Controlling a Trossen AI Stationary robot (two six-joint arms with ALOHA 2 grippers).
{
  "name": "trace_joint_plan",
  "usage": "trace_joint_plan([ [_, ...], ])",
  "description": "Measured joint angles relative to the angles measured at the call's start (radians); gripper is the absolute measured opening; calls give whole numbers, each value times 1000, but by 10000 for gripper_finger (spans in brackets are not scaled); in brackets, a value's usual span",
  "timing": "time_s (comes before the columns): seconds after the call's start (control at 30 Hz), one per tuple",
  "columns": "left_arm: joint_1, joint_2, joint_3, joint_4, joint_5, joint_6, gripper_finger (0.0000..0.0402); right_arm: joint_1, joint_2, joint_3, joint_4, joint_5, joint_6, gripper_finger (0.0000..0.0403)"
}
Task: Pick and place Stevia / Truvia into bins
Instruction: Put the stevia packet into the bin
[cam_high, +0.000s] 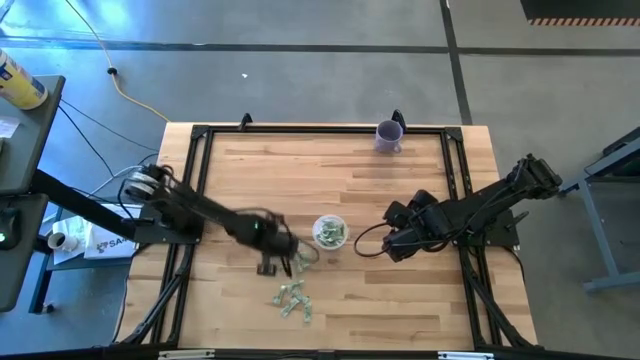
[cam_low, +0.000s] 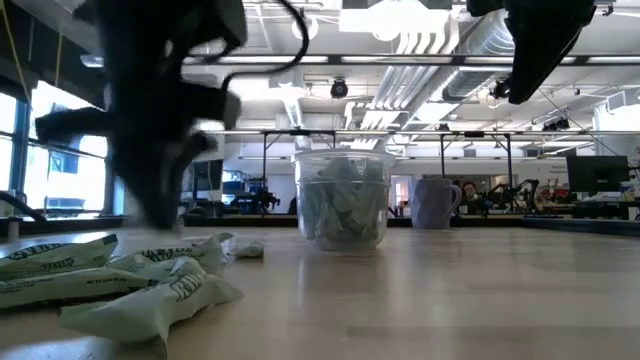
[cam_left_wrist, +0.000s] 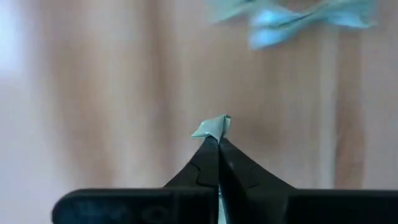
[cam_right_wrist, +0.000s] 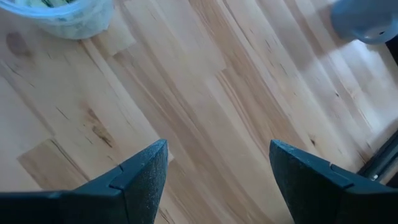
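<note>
Green and white sachets (cam_low: 120, 280) lie closest to the low camera, in a loose little pile on the wooden table (cam_high: 400, 300). From above, the same pile sits near the table's front edge, a bit in front of the clear cup (cam_high: 330, 232).

The clear cup stands near the middle of the table. It already has many sachets inside, and in the low view they fill most of it. So a good part of the job looks done. The pile on the table is what is left to move.

The left gripper (cam_high: 283, 262) is low by the pile, still short of the cup. Its fingers are pressed together on one sachet (cam_left_wrist: 213, 127). Only a small folded corner of it pokes out past the tips. It looks like this sachet is on its way to the cup, but it is not in yet.

The right gripper (cam_right_wrist: 217, 177) waits on the other side of the cup, near it, with its fingers wide apart and nothing between them.

A purple cup (cam_high: 389, 135) stands far off by the back edge of the table.
</note>
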Motion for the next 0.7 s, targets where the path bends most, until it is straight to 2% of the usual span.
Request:
trace_joint_plan([
  [0.07,44,-82,58,-80,-30,27,34,0,0,0,-10,2,0,271],
  [0.17,122,-204,98,-53,-45,74,20,0,0,0,-18,12,0,271],
  [0.3,220,-251,103,277,101,117,21,0,0,0,-20,33,3,271],
  [0.4,239,-183,108,451,162,84,24,0,0,0,-20,36,6,271],
  [0.53,221,-47,104,484,211,78,36,0,0,0,-22,32,8,271],
  [0.7,196,13,131,451,63,29,104,0,0,0,-34,32,28,271],
])
